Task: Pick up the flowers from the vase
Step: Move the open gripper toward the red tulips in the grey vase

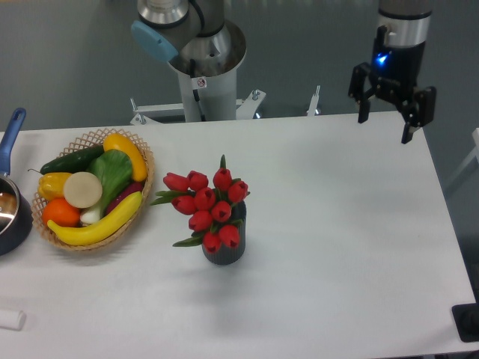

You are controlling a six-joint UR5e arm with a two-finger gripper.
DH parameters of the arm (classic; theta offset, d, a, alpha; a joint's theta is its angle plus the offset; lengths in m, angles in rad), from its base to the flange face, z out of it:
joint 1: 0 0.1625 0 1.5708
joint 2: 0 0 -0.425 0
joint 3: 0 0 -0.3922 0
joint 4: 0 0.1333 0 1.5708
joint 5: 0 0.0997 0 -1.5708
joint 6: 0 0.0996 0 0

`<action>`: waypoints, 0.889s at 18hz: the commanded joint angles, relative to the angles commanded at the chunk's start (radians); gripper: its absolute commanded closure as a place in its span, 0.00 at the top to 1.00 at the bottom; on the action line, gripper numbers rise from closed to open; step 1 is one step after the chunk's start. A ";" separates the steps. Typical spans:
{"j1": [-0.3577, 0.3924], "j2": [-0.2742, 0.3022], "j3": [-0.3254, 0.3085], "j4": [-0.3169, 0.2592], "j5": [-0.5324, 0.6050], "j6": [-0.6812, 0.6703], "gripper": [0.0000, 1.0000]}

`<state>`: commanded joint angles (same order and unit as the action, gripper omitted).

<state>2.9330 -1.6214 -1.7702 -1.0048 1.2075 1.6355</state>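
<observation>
A white worktop [337, 247] with rounded corners fills most of the view, set against a plain grey-blue floor or backdrop, and the arm's grey pedestal [202, 71] with a light blue cap stands just behind its far edge. Near the middle of the worktop stands the vase [224, 253], small, dark and upright, and the flowers [208, 207] sit in its mouth, a tight bunch of red tulip buds with a few green leaves poking out to the left. To the left, apart from the vase, a wicker basket [91, 138] holds a banana, a cucumber, an orange, a yellow pepper and other produce. At the left edge a dark pot [10, 217] with a blue handle is partly cut off, and a small white object [10, 319] lies at the near left corner. The pincer [385, 127] hangs over the far right corner, well apart from the flowers, fingers spread wide and empty, a blue light glowing on its body. Nothing lies between it and the vase.
</observation>
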 joint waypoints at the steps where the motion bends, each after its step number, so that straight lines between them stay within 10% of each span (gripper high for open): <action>1: 0.000 0.000 -0.008 0.000 -0.025 -0.022 1.00; 16: -0.029 -0.002 -0.140 -0.002 -0.382 -0.206 1.00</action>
<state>2.9038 -1.6229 -1.9098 -1.0063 0.8256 1.4297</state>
